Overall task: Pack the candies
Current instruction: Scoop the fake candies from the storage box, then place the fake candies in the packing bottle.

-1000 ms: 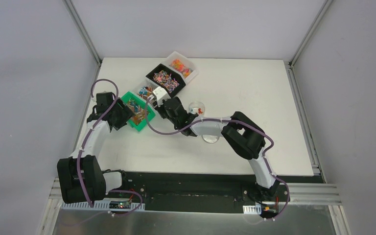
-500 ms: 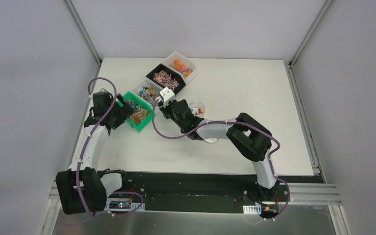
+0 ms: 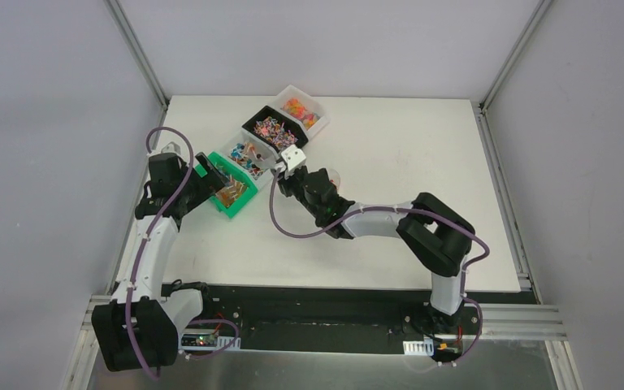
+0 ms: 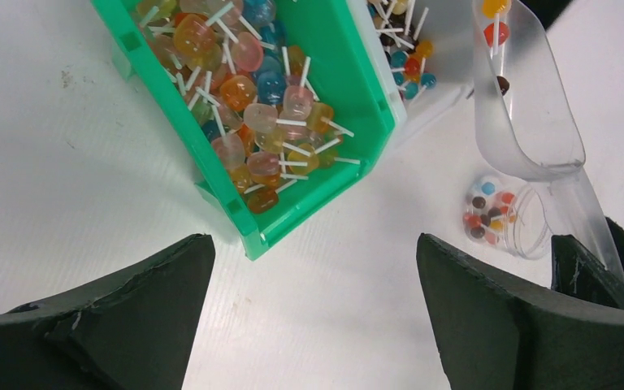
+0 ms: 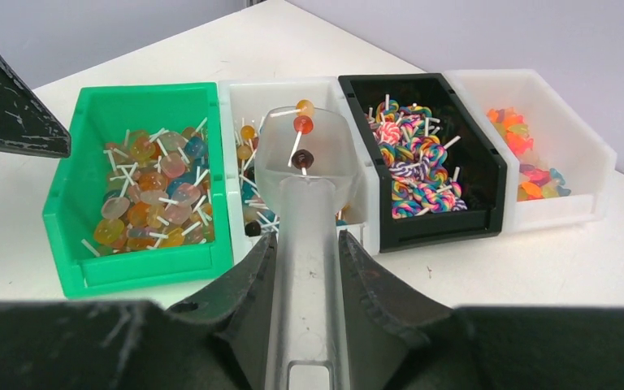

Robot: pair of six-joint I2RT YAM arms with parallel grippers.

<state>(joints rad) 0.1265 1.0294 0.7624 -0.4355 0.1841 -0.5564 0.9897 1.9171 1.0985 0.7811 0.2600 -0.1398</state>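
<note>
The candies are small lollipops on white sticks in mixed colours. A pile of them (image 4: 248, 97) fills the green bin (image 4: 180, 134). My left gripper (image 4: 313, 244) is open over bare table just in front of that bin's corner, holding nothing. My right gripper (image 5: 309, 240) is shut on the handle of a clear plastic scoop (image 5: 305, 211). Three candies (image 5: 302, 126) lie in its bowl, above the white bin (image 5: 276, 89) beside the green one. A clear round jar (image 4: 500, 215) with several candies stands on the table below the scoop (image 4: 528, 122).
Four bins stand in a row: the green bin (image 3: 231, 188), the white one, a black bin (image 5: 447, 227) of swirled lollipops and a white bin (image 5: 569, 207) of orange gummies. The jar (image 3: 331, 175) stands right of the right wrist. Grey walls enclose the table.
My left gripper has opened wide and drawn back a little from the green bin. The right arm has raised the scoop a little.
</note>
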